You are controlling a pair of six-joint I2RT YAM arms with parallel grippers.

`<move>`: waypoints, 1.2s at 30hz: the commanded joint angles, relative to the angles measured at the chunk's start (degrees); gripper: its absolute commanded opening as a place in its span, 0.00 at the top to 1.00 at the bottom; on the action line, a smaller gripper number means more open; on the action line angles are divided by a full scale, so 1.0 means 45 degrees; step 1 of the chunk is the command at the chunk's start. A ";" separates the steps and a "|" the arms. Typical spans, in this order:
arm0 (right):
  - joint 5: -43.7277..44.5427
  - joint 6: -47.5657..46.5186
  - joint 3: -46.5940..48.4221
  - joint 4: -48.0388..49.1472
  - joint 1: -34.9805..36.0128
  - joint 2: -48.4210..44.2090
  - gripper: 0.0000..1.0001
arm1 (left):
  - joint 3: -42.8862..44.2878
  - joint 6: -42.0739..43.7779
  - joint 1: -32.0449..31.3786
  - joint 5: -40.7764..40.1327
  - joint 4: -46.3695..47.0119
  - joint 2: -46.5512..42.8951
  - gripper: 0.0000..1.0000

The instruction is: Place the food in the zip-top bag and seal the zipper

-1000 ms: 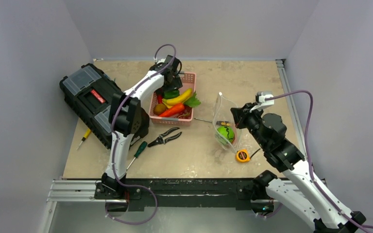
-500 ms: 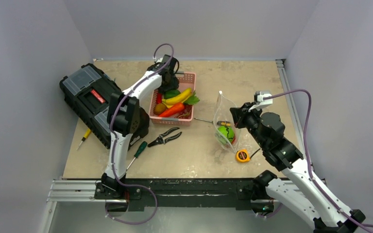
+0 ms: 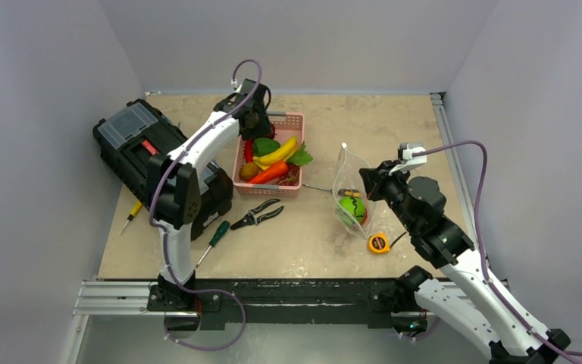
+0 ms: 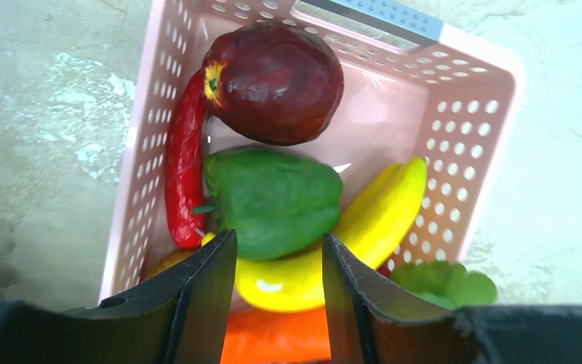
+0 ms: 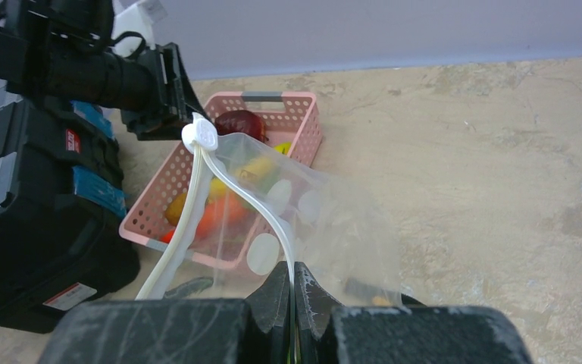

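The pink basket holds the food: a dark red apple, a red chili, a green pepper, a banana and a carrot. My left gripper hovers above the basket's far left end, open to a moderate gap with nothing between its fingers. The clear dotted zip-top bag stands open, with a green round food inside. My right gripper is shut on the bag's whitish zipper at the rim.
A black toolbox lies left of the basket. Pliers and a green-handled screwdriver lie in front of it. A yellow screwdriver sits near the left table edge. A yellow tape measure rests by the bag.
My left gripper has risen over the basket's far end, and its jaws have narrowed. The right gripper and the bag have stayed put.
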 commanded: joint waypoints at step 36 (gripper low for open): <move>-0.0052 -0.0171 0.0110 0.0527 0.0054 0.0102 1.00 | 0.5031 0.9906 -0.0005 0.3197 -0.4147 0.3642 0.24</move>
